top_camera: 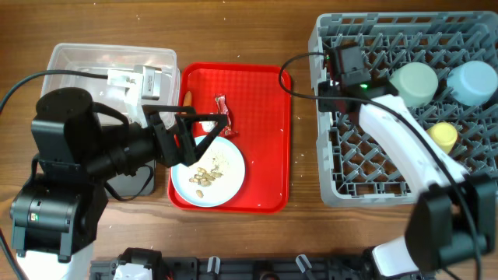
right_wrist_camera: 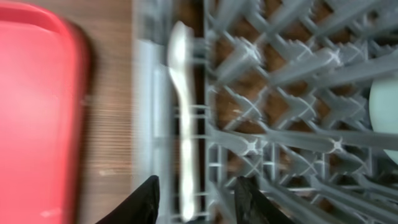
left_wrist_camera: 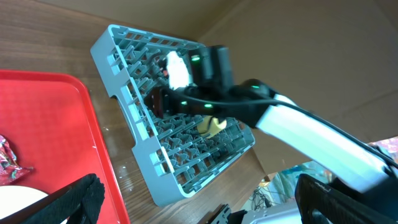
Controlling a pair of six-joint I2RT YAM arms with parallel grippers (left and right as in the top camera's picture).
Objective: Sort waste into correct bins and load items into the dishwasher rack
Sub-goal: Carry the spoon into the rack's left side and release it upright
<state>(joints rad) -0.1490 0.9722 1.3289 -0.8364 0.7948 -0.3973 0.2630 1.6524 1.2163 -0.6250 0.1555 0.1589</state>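
The right tool (right_wrist_camera: 198,199) is hovering open-fingered over the white spoon (right_wrist_camera: 185,124), which is lying along the edge of the dishwasher rack (right_wrist_camera: 255,146) beside the red tray (right_wrist_camera: 37,112): light, stiff, probably slick, best pinched across its narrow handle.

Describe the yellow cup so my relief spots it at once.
From overhead, find the big grey rack on the right. A green bowl and a blue bowl sit in its upper right corner; the cup lies just below them, smaller than either and the only yellow thing.
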